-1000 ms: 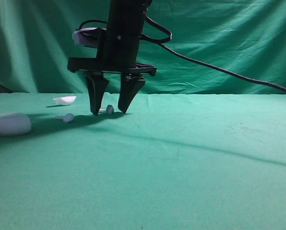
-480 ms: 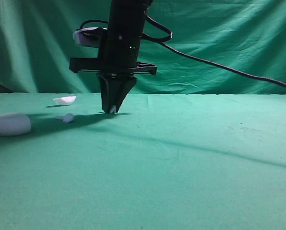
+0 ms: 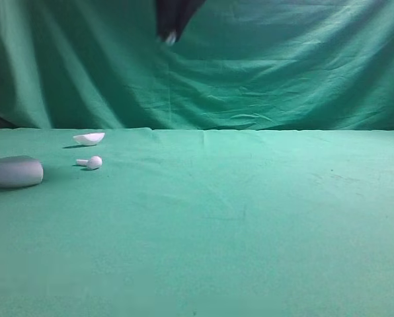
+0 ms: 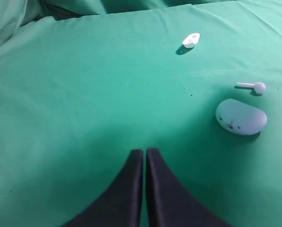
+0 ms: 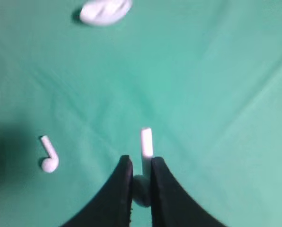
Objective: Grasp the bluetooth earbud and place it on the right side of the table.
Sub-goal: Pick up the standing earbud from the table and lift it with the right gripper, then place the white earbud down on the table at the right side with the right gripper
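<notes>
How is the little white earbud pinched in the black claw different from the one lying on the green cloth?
The held earbud is up in the air, pinched in the right gripper; the other earbud lies loose on the table. The held one's head is hidden between the fingers; the other's shows fully. Both are small, white and stemmed.

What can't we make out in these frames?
- Right hand: in the exterior high view only its tips show; the top edge cuts off the rest.
- Tiny white plastic earbud: its round head sits between the right hand's fingers in the right wrist view, so any dark spot is hidden.
- Small white shell-shaped piece: motion-blurred in the right wrist view.
- Larger white oval case: the dark marks on it, seen by the left wrist camera, are too small to read.
</notes>
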{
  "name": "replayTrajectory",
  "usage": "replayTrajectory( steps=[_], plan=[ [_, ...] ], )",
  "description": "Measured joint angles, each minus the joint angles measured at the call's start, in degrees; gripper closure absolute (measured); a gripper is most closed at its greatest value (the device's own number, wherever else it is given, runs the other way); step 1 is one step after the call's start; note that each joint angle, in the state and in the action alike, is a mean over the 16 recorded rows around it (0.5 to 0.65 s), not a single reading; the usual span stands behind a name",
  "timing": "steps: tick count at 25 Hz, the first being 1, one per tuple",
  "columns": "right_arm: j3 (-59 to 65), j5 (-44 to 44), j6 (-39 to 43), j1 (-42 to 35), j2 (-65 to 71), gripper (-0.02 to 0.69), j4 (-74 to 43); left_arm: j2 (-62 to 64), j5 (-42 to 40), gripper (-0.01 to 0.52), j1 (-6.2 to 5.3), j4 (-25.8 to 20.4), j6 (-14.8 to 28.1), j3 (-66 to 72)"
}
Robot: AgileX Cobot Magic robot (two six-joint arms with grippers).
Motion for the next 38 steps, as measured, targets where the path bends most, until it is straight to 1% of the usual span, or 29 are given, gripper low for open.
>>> replayTrajectory(
  steps=[3, 6, 9, 12, 19, 24, 27, 30, 38],
  plan=[
    [2.6, 0.5, 1.0, -2.2, -6.1, 0.572, -1.3, 0.0, 0.0, 0.514, 0.0, 0.0, 0.0, 0.0],
    [8.0, 0.6, 2.1, -5.5, -13.0, 0.572, -2.8, 0.0, 0.0, 0.514, 0.0, 0.0, 0.0, 0.0],
    [16.7, -0.3, 3.3, -9.5, -20.3, 0.572, -4.0, 0.0, 0.0, 0.514, 0.0, 0.0, 0.0, 0.0],
    [28.2, -2.7, 4.5, -13.8, -27.5, 0.572, -4.6, 0.0, 0.0, 0.514, 0.0, 0.0, 0.0, 0.0],
    [58.1, -15.0, 6.7, -22.2, -39.3, 0.572, -4.6, 0.0, 0.0, 0.514, 0.0, 0.0, 0.0, 0.0],
    [72.0, -25.7, 7.7, -24.6, -40.4, 0.572, -4.1, 0.0, 0.0, 0.514, 0.0, 0.0, 0.0, 0.0],
    [75.7, -30.7, 7.9, -25.0, -38.3, 0.572, -3.8, 0.0, 0.0, 0.514, 0.0, 0.0, 0.0, 0.0],
    [76.5, -34.3, 7.7, -25.0, -35.0, 0.572, -3.5, 0.0, 0.0, 0.514, 0.0, 0.0, 0.0, 0.0],
    [73.9, -38.7, 6.4, -24.9, -27.9, 0.572, -3.4, 0.0, 0.0, 0.514, 0.0, 0.0, 0.0, 0.0]
  ],
)
